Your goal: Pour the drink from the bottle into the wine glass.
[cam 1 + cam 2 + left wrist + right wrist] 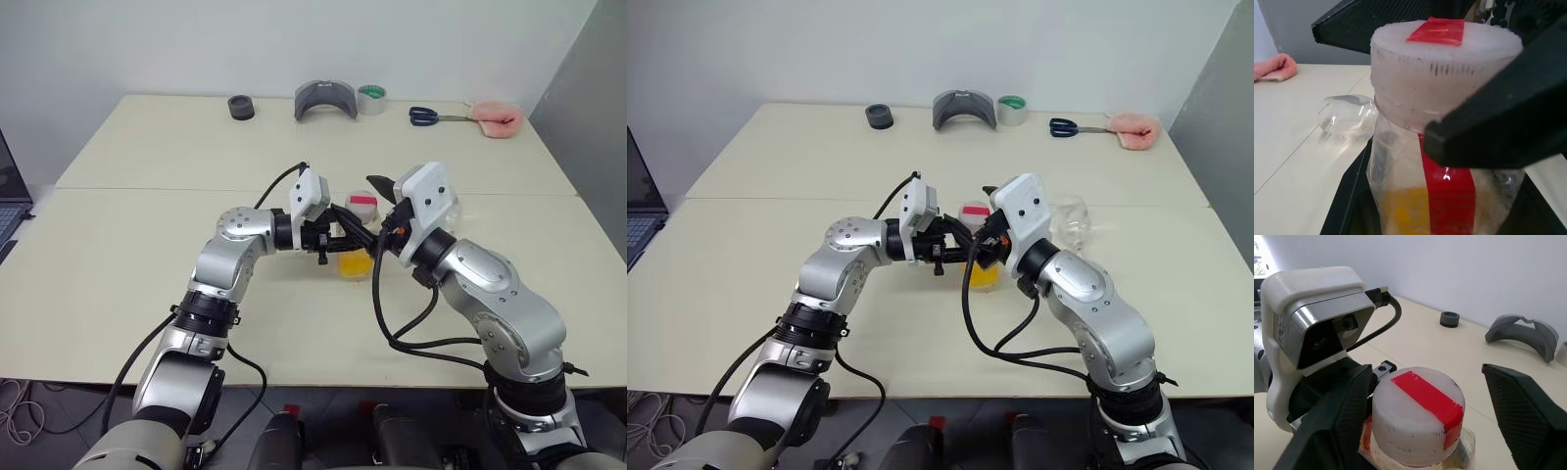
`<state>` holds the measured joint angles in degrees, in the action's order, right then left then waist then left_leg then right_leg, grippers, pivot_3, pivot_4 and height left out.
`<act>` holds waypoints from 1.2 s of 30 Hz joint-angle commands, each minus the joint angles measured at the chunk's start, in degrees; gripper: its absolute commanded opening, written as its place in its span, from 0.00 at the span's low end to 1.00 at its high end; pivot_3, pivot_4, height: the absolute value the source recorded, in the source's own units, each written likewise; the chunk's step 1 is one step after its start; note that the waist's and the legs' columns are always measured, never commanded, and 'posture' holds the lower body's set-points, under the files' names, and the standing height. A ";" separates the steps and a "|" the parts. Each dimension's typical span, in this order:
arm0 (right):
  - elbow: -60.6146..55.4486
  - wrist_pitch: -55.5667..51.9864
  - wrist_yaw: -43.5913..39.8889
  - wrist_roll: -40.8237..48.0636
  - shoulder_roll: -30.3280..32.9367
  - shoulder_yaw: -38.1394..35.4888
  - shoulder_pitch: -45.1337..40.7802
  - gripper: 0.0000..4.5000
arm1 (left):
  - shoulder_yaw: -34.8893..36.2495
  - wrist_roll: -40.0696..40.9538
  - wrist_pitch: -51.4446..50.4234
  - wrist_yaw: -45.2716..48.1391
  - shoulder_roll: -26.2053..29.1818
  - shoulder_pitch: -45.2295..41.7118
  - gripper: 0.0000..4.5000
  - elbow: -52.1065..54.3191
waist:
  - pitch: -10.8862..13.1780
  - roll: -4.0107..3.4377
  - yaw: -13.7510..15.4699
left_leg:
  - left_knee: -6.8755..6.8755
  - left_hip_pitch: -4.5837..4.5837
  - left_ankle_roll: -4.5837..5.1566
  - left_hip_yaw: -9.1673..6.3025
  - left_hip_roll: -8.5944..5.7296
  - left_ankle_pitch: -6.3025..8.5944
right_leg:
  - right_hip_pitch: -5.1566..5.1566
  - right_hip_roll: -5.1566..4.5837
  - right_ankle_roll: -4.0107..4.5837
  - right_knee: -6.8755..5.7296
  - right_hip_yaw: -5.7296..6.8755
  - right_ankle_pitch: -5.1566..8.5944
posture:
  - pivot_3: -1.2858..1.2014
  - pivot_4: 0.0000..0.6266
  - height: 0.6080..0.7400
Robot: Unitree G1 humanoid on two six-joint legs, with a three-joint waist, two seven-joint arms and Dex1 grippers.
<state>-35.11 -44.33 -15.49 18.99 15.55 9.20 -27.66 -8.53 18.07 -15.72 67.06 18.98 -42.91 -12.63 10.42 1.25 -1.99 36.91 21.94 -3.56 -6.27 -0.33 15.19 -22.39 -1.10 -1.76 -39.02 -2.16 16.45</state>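
Observation:
A small clear bottle (358,245) stands upright over the middle of the table (147,255), and my left gripper (343,238) is shut on its body from the left. Its pale screw cap (1418,418) carries a red strip, which runs on down the side. The orange-yellow drink (983,275) fills the lower part. My right gripper (1426,382) is open and straddles the cap: one finger sits against the cap's side, the other stands clear of it. The wine glass (1071,218) is just right of the bottle and appears to lie on its side.
Along the table's far edge sit a black round piece (241,108), a grey curved part (324,100), a tape roll (371,99), scissors (431,117) and a pink cloth (495,119). A laptop (10,201) juts in at the left.

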 commanded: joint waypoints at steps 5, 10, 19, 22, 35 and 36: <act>-1.73 2.03 -1.63 -0.45 0.78 0.23 0.11 0.43 | 1.11 1.20 1.13 0.31 0.37 -0.44 0.40 1.24 | 0.00 0.00 0.00 | 0.00 0.00 0.00 0.00 0.00 0.00 | 0.00 0.00 0.00 0.00 0.00 0.00 | 0.52 0.24 1.00; 1.11 6.52 -14.79 3.54 6.12 1.29 -2.11 0.43 | 0.65 1.46 0.63 1.47 0.64 -0.94 0.40 1.10 | 0.00 0.00 0.00 | 0.01 0.00 0.00 0.01 -0.02 0.00 | 0.00 0.00 0.00 0.00 0.00 0.00 | 0.52 0.24 1.00; 28.66 17.06 -49.39 8.53 15.45 2.18 -17.92 0.43 | 0.03 1.45 -0.37 3.98 0.90 -2.33 0.40 0.84 | 0.05 -0.05 -0.80 | -0.02 -0.08 0.03 0.01 0.03 0.01 | 0.05 0.06 0.01 0.00 0.06 0.00 | 0.52 0.24 1.00; 27.92 15.02 -47.04 8.84 15.57 0.12 -16.58 0.43 | 0.01 1.44 -0.62 3.53 0.45 -2.32 0.40 1.06 | 0.05 -0.05 -0.79 | -0.01 -0.01 0.03 -0.03 0.02 0.01 | 0.03 0.02 0.02 0.01 0.07 0.00 | 0.52 0.24 1.00; -1.60 -1.72 -22.33 16.39 18.75 -16.11 0.38 0.97 | 0.61 1.06 -1.03 2.08 -0.44 -2.75 0.40 -0.98 | 0.09 -0.10 0.12 | 0.01 0.06 0.03 -0.03 -0.03 0.01 | 0.01 -0.07 0.00 0.03 0.03 -0.01 | 0.52 0.24 1.00; -4.53 -2.38 -19.17 15.29 17.96 -15.36 1.83 0.97 | 0.66 1.01 -0.89 2.03 -0.49 -2.97 0.40 -1.50 | 0.09 -0.10 0.06 | 0.04 0.05 0.03 0.00 -0.01 0.01 | 0.01 -0.06 -0.01 0.00 0.00 0.00 | 0.52 0.24 1.00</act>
<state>-34.11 -45.14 -39.50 34.49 34.34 -5.67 -26.41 -9.17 17.99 -17.21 69.30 18.61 -43.86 -14.63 10.51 1.15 -1.93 36.93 21.96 -3.53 -6.26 -0.34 15.20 -22.39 -1.15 -1.77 -39.03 -2.17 16.45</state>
